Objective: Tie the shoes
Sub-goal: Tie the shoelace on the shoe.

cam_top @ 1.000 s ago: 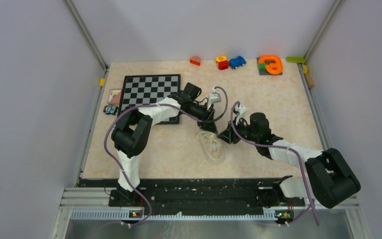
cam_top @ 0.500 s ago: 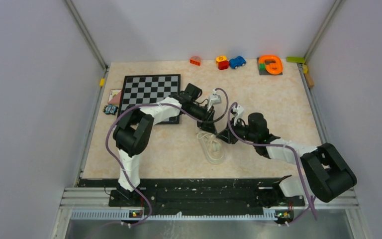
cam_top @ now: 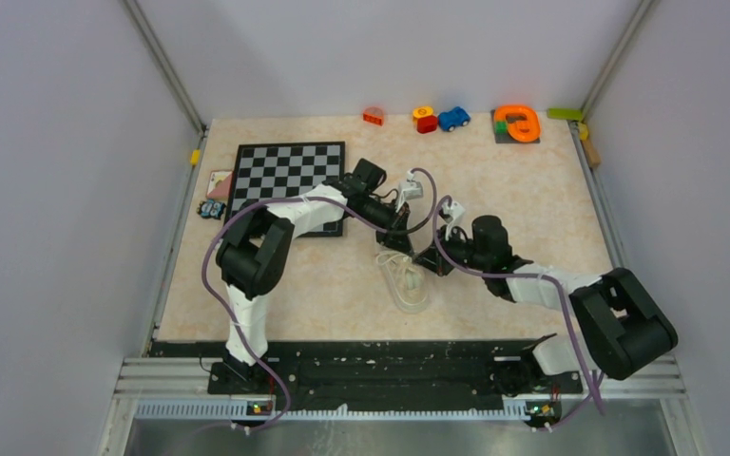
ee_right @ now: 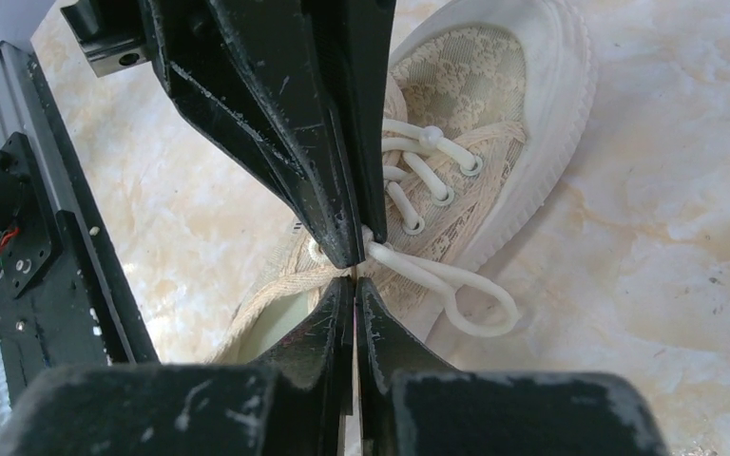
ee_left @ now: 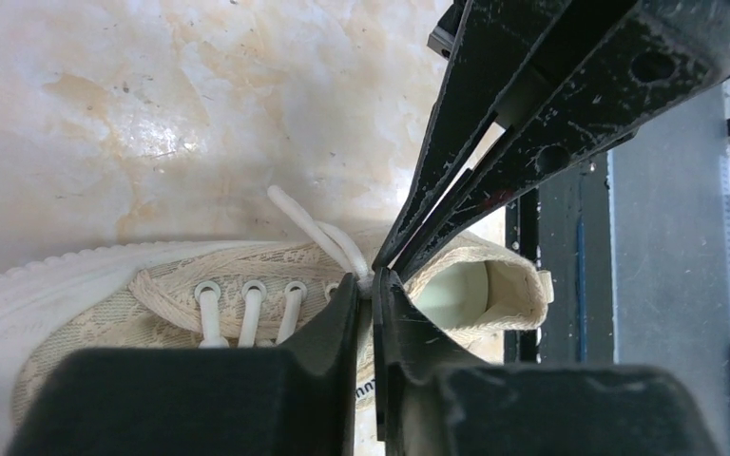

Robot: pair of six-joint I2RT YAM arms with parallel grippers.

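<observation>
Sneaker [cam_top: 405, 281], canvas, near table [cam_top: 551, 209] centre: likely light, soft. Laces [ee_right: 416, 266] limp, probably slippery; pinch near eyelets. Left gripper [ee_left: 368, 282] nipping laces; right gripper [ee_right: 354, 283] nipping them alongside.

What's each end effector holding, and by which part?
Left end effector and right end effector each appear to pinch the laces close to the sneaker, by its opening.

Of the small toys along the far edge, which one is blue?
The toy car, just right of the red-and-yellow block and left of the orange piece. No other toy in that row is blue.
</observation>
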